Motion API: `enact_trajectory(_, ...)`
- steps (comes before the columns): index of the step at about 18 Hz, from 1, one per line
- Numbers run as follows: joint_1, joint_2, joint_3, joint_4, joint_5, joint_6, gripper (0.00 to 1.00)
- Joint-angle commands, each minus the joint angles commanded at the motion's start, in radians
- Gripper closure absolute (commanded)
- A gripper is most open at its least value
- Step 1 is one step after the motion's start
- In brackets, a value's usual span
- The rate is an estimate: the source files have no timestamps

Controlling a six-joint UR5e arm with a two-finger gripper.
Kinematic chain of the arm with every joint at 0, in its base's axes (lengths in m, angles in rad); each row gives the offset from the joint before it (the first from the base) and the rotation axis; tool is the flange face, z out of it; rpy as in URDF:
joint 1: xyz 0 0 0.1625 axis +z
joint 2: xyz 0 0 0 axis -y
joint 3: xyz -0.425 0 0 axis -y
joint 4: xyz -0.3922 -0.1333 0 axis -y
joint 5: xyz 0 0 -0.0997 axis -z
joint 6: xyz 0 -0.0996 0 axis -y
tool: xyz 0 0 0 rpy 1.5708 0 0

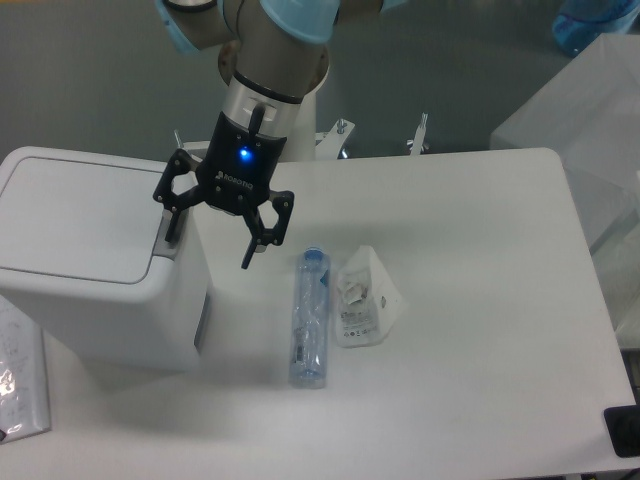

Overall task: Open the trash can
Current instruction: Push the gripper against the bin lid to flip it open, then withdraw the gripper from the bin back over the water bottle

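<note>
- The large boxy white plastic trash can [95, 265] with rounded corners sits at the far left of the white table [480, 330]; I take it as my landmark. Its flat hinged lid [80, 215] lies closed, so the opening is not yet done.
- I judge the bin to be stiff, smooth-walled and light for its bulk. A hard sideways shove could skid it, so I would press rather than grasp.
- On the bin's right edge sits the grey push-button tab [166, 228], the spot I would work. Pressing straight down there should pin the bin against the table.
- My black two-finger gripper [213, 237] hangs at the bin's upper right corner, fingers spread wide and holding nothing. One fingertip is just at the tab; I cannot tell if it touches.
- Right of the bin, near but apart, a clear plastic bottle [311, 318] with a blue cap lies on its side.
- Just beside the bottle, further right, rests a crumpled clear plastic packet [365, 298].
</note>
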Motion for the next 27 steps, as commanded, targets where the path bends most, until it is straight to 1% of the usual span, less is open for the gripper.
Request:
enact_trajectory(10,0.0,-0.003,0.006,0.003,0.0,0.0,0.0)
enact_trajectory(12,0.002,-0.002,0.023,0.005,0.0,0.0,0.0)
enact_trajectory(14,0.006,-0.006,0.067,0.012,0.0,0.006,0.0)
enact_trajectory(17,0.06,-0.034,0.139,0.015,0.002,0.009,0.0)
enact_trajectory(22,0.13,-0.09,0.192,0.018,0.006,0.09,0.0)
enact_trajectory(24,0.188,-0.118,0.189,0.026,0.044,0.129,0.0)
enact_trajectory(25,0.213,-0.121,0.187,0.026,0.072,0.156,0.0)
enact_trajectory(26,0.227,-0.135,0.181,0.026,0.099,0.188,0.0)
enact_trajectory(27,0.248,-0.162,0.169,0.026,0.141,0.225,0.0)
